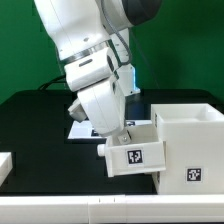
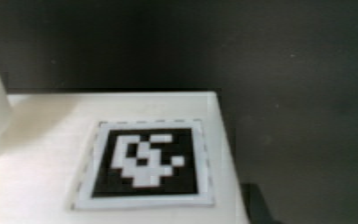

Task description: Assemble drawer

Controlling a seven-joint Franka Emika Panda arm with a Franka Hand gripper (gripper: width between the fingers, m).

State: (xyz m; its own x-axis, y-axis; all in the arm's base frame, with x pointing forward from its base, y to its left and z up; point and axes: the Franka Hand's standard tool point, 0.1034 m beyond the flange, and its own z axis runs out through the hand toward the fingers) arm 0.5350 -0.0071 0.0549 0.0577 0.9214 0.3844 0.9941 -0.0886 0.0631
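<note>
Where the tabletop nears its front edge, a knobbed tray w/ a black-and-white tag sits against the cube-shaped housing at the front corner on the exterior view's right. Tool is down on the tray; can't tell how wide it's spread, but it grips the tray's edge. Behind, the marker board peeks out.

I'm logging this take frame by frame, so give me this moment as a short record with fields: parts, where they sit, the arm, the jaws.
housing: large white plastic cube-shaped housing, open top, at the exterior view's right
tray: smaller white plastic tagged tray, against the housing's side
tray tag: black-and-white square tag, in the lower middle of the wrist view
arm: white Franka arm, above the tray
gripper: at the tray's top edge; jaws nearly shut, gripping it
other part: white piece at the exterior view's left edge
</note>
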